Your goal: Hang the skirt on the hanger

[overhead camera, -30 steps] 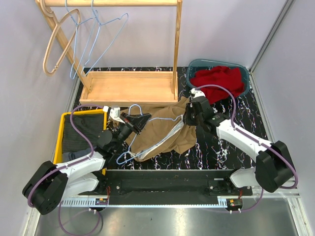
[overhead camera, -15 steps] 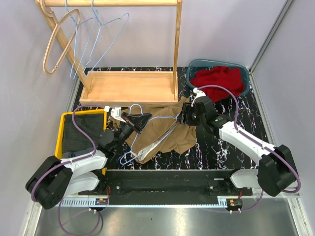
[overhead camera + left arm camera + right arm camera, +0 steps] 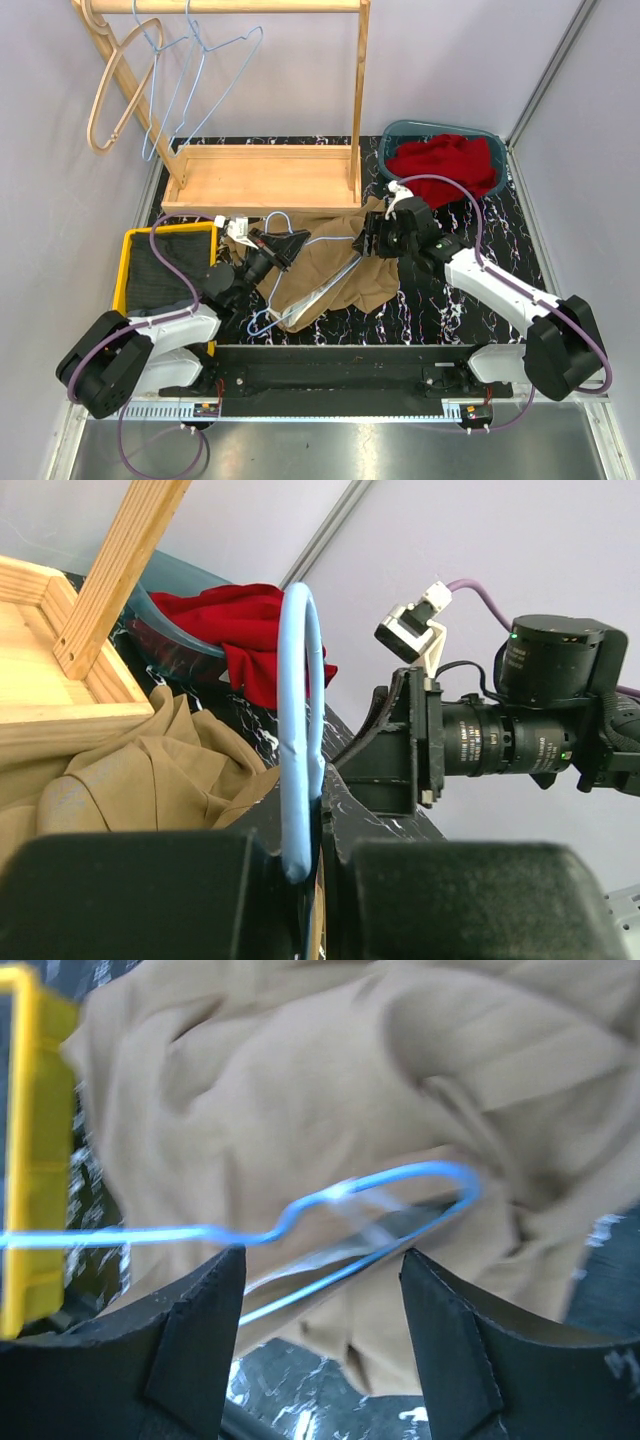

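The tan skirt (image 3: 335,270) lies crumpled in the middle of the dark marbled table. A blue wire hanger (image 3: 300,290) lies across it, both shoulder ends in view. My left gripper (image 3: 283,245) is shut on the hanger just below its hook (image 3: 275,222). In the left wrist view the blue hook (image 3: 301,730) rises from between the shut jaws of the left gripper (image 3: 322,880). My right gripper (image 3: 371,238) hovers open over the skirt's right edge. In the right wrist view the right gripper (image 3: 320,1290) stands wide apart above the hanger's rounded end (image 3: 440,1185) and the skirt (image 3: 300,1080), holding nothing.
A wooden rack with a tray base (image 3: 260,178) stands behind the skirt, with blue wire hangers (image 3: 190,70) and a wooden hanger (image 3: 115,90) on its rail. A teal basin (image 3: 492,146) with red cloth sits at the back right. A yellow-rimmed bin (image 3: 120,285) is at the left.
My right gripper has opened wide and shifted slightly left and back over the skirt's edge. The left gripper keeps its hold on the hanger and has barely moved.
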Motion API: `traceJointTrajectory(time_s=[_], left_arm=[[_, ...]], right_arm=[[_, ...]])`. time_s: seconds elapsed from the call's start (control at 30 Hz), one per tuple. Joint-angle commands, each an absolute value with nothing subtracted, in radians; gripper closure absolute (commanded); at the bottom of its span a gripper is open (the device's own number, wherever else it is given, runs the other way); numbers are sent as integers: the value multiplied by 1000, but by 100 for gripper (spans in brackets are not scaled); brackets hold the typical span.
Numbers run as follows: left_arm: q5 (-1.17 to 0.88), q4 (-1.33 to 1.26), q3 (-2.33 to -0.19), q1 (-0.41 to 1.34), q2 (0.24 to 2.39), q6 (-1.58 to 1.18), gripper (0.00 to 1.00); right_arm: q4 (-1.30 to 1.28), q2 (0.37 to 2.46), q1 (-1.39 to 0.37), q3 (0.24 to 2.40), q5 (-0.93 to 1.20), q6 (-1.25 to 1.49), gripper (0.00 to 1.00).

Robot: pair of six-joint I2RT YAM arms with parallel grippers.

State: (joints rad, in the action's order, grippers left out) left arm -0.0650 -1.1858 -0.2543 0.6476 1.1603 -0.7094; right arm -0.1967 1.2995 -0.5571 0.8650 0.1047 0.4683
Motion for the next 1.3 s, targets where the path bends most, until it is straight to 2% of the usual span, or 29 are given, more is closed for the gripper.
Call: traceJointTrajectory(time_s=[0.0,0.33,0.43,0.47,0.57,0.7,1.0,1.27], left_arm=[[-72,-1301,-296,657,1177,-726,100],[-69,-1299,-301,657,1166,-718,100],[-67,-1293,-305,657,1166,-718,100],[-66,-1295,-307,657,1166,-718,100],[-63,-1295,-308,657,1167,-718,100],[-63,-1287,-307,657,1158,-716,100],[-67,-1273,-302,658,1143,-718,100],[-66,-1273,-304,658,1147,-718,100]], right_arm=[[-112,1250,-572,861,279,430,29],[-221,1062,-574,812,-26,456,30],[-227,1005,-574,813,-96,462,43],[-232,1011,-574,821,-104,454,58],[-242,1058,-574,844,-94,437,76],[-221,1112,-574,850,-113,430,85],[-94,1160,-572,819,-202,394,92],[-26,1239,-574,821,-137,387,94]])
